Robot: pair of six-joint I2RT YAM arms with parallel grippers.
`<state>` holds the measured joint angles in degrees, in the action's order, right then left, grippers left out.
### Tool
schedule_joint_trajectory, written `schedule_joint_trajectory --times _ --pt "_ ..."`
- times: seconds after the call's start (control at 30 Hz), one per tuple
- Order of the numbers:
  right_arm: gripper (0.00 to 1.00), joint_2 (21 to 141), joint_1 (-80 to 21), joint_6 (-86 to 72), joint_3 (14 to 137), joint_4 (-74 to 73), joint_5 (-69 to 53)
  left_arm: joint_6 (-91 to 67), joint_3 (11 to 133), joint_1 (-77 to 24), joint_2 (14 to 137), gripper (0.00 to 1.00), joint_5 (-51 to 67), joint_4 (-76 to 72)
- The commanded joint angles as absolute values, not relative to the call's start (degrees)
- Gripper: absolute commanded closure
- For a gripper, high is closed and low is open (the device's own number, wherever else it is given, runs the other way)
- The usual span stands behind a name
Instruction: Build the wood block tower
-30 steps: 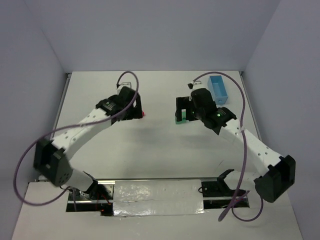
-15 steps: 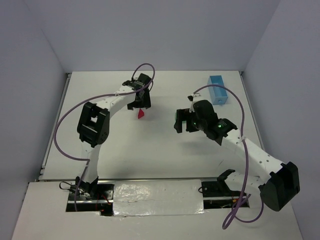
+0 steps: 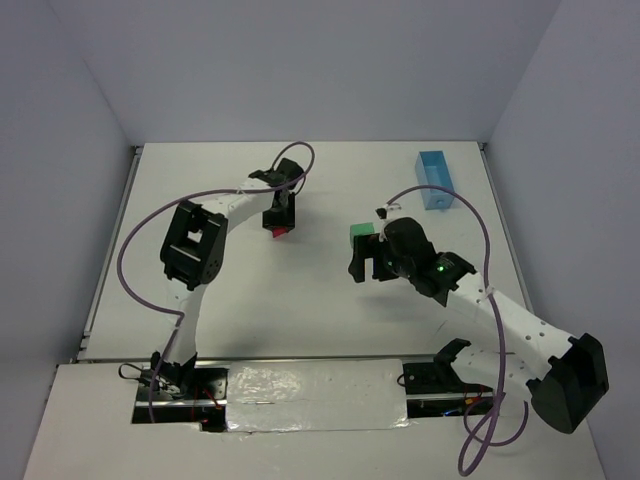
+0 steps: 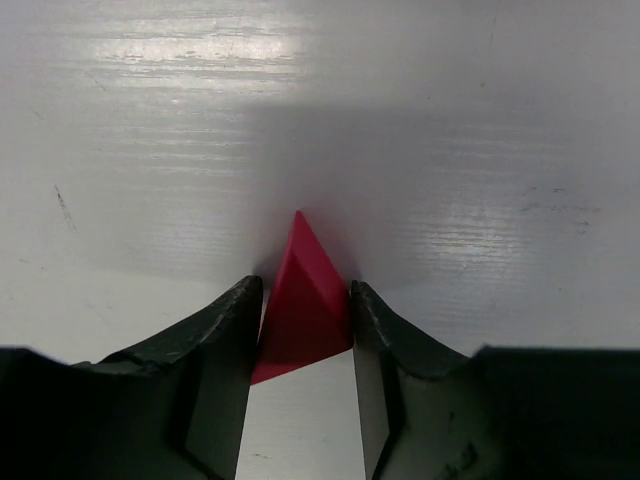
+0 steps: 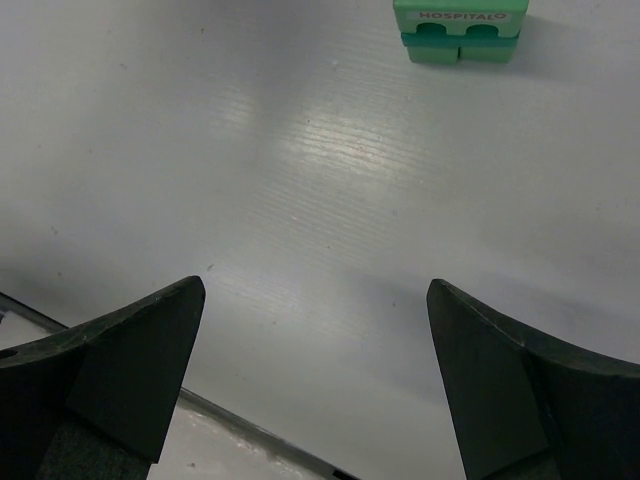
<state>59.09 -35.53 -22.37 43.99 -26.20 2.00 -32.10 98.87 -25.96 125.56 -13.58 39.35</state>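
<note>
From above, the left hand (image 3: 279, 222) is seen lowered over the red roof piece (image 3: 278, 233) on the worktop (image 3: 200, 180), left of centre. The green blocks (image 3: 362, 232) stand well apart to the right, just beyond the right hand (image 3: 367, 266). 1 blue tray (image 3: 434, 180) is set near the far right corner.

In the left wrist view, the left hand (image 4: 305, 290) is clamped on the red roof piece (image 4: 305, 310), with its 2 fingers (image 4: 225, 340) pressed against the piece's 2 sides (whether the piece has left the worktop cannot be told). The grip is best kept square and low on those sides, so that the wedge is not squeezed out. A straight lift would then be called for, and the piece should be set centred on the green blocks.

In the right wrist view, the right hand (image 5: 315, 290) is spread wide with nothing between its fingers. The green blocks (image 5: 461, 30) are seen at the top edge, upright.

Counted: 1 red roof piece, 2 green blocks by the look of it, stacked, and 1 blue tray.
</note>
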Motion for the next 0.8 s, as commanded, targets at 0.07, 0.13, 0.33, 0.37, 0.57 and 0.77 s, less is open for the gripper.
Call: schedule_joint_trajectory --times 0.07,0.13,0.33,0.37,0.57,0.77 --pt "0.00 56.4 -38.8 -26.5 46.4 -27.9 6.2 -31.0 95.5 -25.3 123.7 0.57 -11.7 36.6" --pt "0.00 56.8 -39.6 -26.8 46.4 -27.6 6.2 -31.6 93.3 -25.3 122.4 0.65 -10.8 35.3" --pt "0.00 58.2 -40.6 -24.0 46.8 -24.0 3.4 -32.9 87.6 -25.1 117.6 0.91 -9.8 31.9" --pt "0.00 57.3 -40.5 -23.7 45.7 -22.7 2.0 -34.4 85.7 -25.1 115.7 0.92 -8.5 30.7" --pt "0.00 47.9 -40.8 -29.1 38.3 -7.6 -7.4 -48.5 66.6 -26.5 92.6 0.97 -2.5 16.5" --pt "0.01 49.5 -46.6 -33.8 34.4 7.1 -2.4 -65.0 56.0 -37.1 73.6 0.99 -7.5 9.7"
